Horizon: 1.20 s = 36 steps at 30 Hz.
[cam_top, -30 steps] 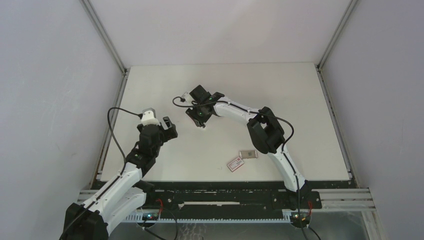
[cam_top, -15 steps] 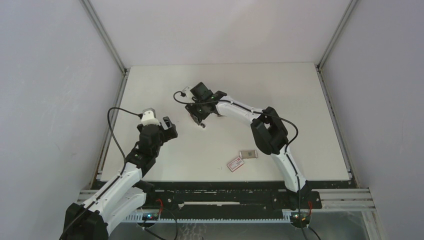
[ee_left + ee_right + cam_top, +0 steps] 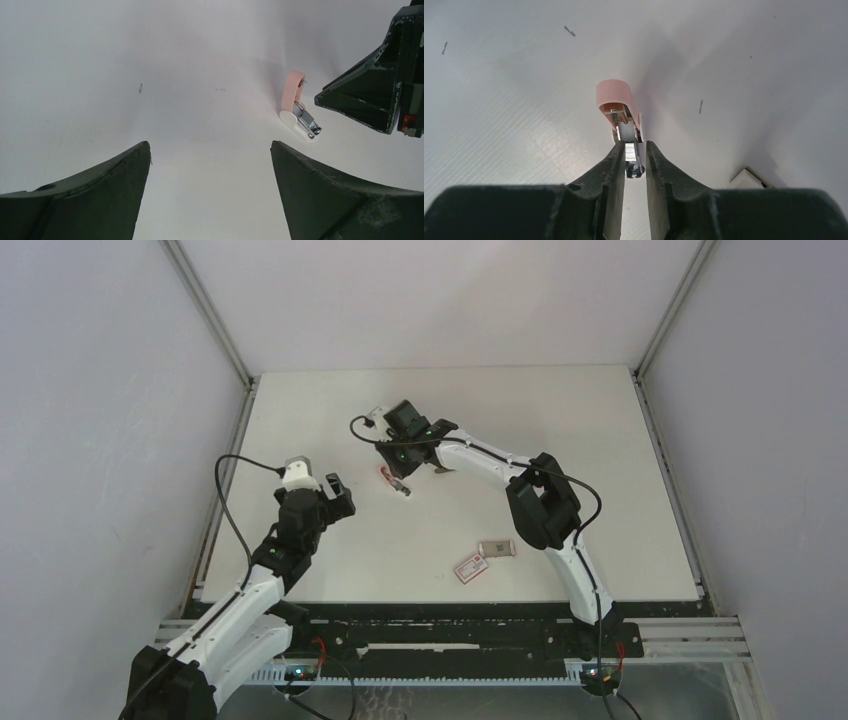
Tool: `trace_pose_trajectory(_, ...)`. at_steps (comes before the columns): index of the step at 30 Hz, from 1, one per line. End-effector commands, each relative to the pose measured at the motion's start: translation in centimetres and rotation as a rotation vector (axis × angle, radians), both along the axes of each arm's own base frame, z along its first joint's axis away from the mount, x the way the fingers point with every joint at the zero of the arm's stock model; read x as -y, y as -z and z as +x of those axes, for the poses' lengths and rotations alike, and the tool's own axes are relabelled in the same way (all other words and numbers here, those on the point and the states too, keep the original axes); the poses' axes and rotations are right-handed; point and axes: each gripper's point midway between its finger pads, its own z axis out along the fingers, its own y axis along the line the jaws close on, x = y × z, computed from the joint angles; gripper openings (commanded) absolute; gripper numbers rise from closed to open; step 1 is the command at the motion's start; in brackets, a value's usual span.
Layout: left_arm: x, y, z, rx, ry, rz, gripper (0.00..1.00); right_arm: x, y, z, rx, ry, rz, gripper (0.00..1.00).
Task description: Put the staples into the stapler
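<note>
Right fingers (image 3: 609,165) retreated far-side | nearly closed over stapler (image 3: 616,97) end (contact unclear) | left fingers (image 3: 100,190) open

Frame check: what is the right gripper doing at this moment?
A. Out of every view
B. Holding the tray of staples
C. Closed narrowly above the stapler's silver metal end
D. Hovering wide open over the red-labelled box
C: in the right wrist view the right gripper has its fingers nearly closed above the silver end of the pink-topped stapler.
</note>
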Motion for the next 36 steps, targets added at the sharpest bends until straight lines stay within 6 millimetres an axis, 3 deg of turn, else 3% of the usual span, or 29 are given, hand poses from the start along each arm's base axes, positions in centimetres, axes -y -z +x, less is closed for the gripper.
trace_pose_trajectory(1,0.0,-1.4,0.5,0.047,0.0,0.004,0.94,-0.3,-1.5,0.0,0.01,-0.009,0.037,0.2)
trace_pose_trajectory(36,0.0,-1.4,0.5,0.05,0.0,0.004,0.94,0.5,2.4,-0.3,-0.071,0.006,-0.012,0.12)
